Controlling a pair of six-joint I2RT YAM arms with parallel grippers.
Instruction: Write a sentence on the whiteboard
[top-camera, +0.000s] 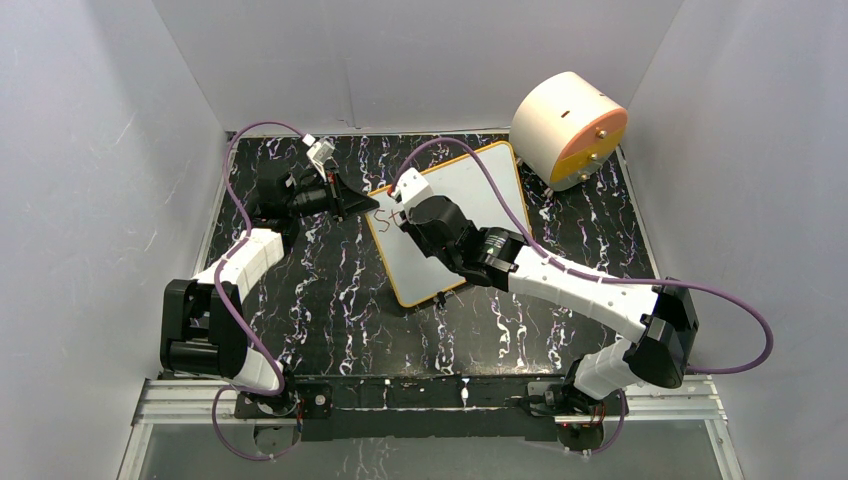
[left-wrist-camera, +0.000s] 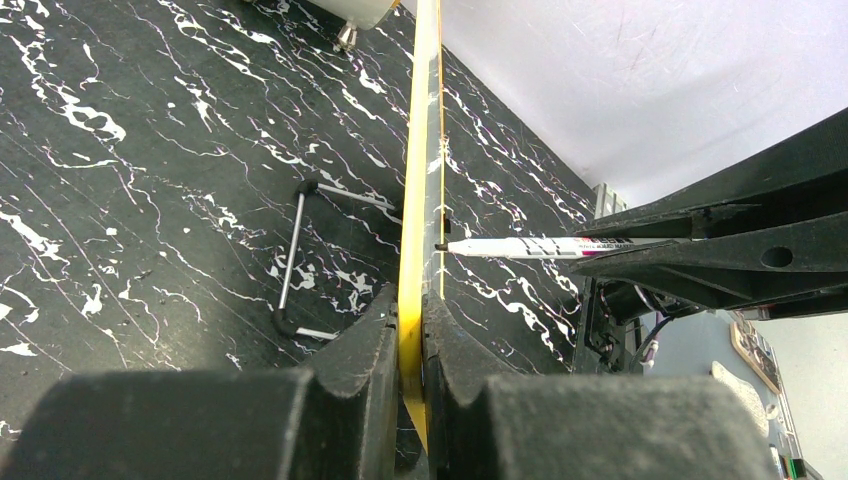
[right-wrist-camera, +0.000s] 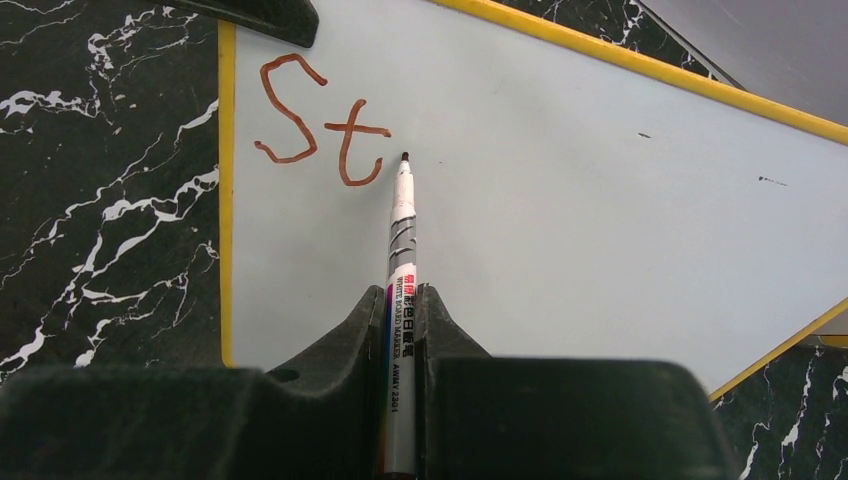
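The whiteboard (top-camera: 485, 190) lies tilted on the black marbled table; it also shows in the right wrist view (right-wrist-camera: 560, 200). My left gripper (top-camera: 358, 201) is shut on its yellow left edge (left-wrist-camera: 418, 180), jaws on either side (left-wrist-camera: 412, 320). My right gripper (top-camera: 408, 216) is shut on a white marker (right-wrist-camera: 402, 250). Its dark tip rests at the board just right of the reddish-brown letters "St" (right-wrist-camera: 320, 125), the only part of the sentence written. The marker (left-wrist-camera: 530, 246) meets the board face in the left wrist view. The letters show faintly from above (top-camera: 389, 213).
A round peach-and-orange drum (top-camera: 568, 128) stands at the back right, close to the board's far corner. A thin wire foot (left-wrist-camera: 290, 260) with black ends sticks out under the board. Grey walls enclose the table on three sides.
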